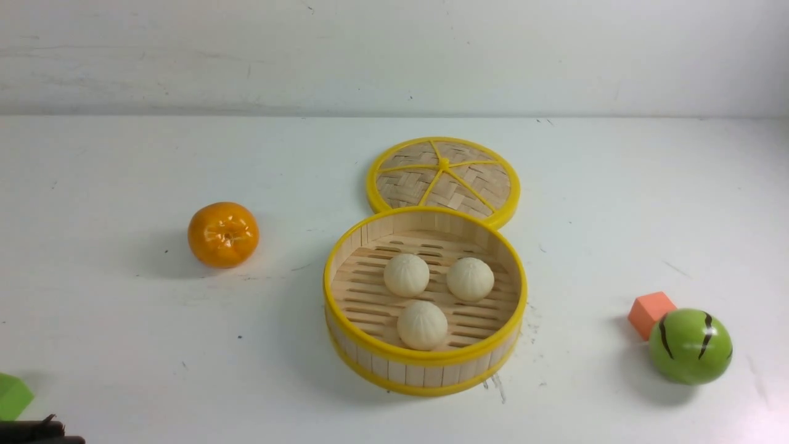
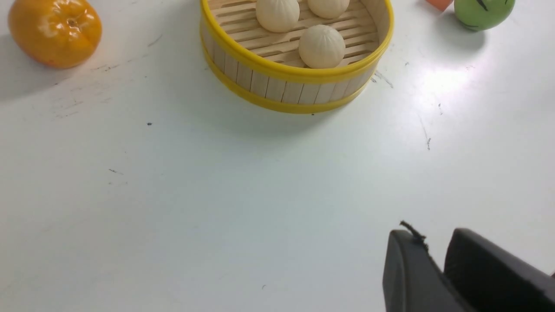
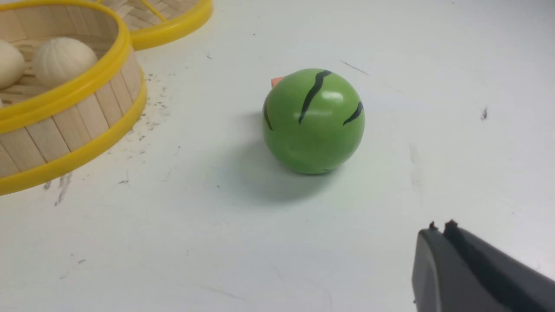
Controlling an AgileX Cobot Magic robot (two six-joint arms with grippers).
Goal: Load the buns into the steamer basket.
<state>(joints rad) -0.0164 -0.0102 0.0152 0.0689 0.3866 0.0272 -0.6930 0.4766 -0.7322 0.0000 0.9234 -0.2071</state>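
Observation:
Three cream-white pleated buns (image 1: 406,275), (image 1: 470,279), (image 1: 422,325) lie on the slat floor inside the steamer basket (image 1: 425,356) at the table's middle. They also show in the left wrist view (image 2: 321,46). My left gripper (image 2: 433,238) hovers over bare table well short of the basket (image 2: 282,86); its fingertips stand a narrow gap apart and hold nothing. Only a dark bit of it shows at the front view's bottom left corner (image 1: 37,428). My right gripper (image 3: 440,227) is shut and empty, near the green ball and apart from the basket (image 3: 65,125).
The flat woven lid (image 1: 444,176) lies just behind the basket, touching it. An orange (image 1: 223,234) sits to the left. A green striped ball (image 1: 690,346) and an orange-red block (image 1: 650,311) sit at the right. A green block (image 1: 12,394) is at the near left edge.

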